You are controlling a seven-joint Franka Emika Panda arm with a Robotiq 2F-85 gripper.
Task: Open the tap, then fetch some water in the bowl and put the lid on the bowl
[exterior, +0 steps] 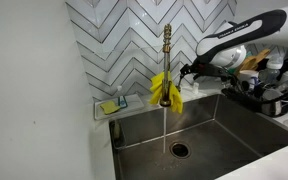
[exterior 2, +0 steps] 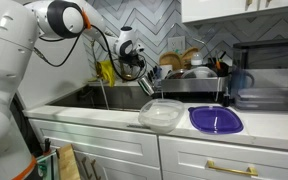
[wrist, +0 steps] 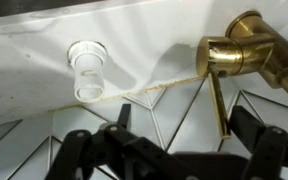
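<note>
The brass tap [exterior: 166, 60] stands at the back of the sink [exterior: 219, 125], with yellow rubber gloves hung on it. A thin stream of water [exterior: 164, 125] appears to fall from it to the drain. My gripper [exterior: 188, 71] hovers just beside the tap, open and empty. In the wrist view the brass tap body [wrist: 236, 50] and its thin lever [wrist: 216, 100] sit close ahead of the spread fingers [wrist: 184, 140]. The clear bowl [exterior 2: 161, 114] and the purple lid [exterior 2: 215, 119] lie side by side on the white counter, away from the gripper [exterior 2: 134, 66].
A dish rack [exterior 2: 189, 72] full of dishes stands beside the sink, also in an exterior view [exterior: 274, 85]. A sponge holder [exterior: 112, 104] sits on the sink's back ledge. A chevron tile wall [exterior: 124, 40] is behind the tap. A clear cup-like fitting [wrist: 87, 70] shows in the wrist view.
</note>
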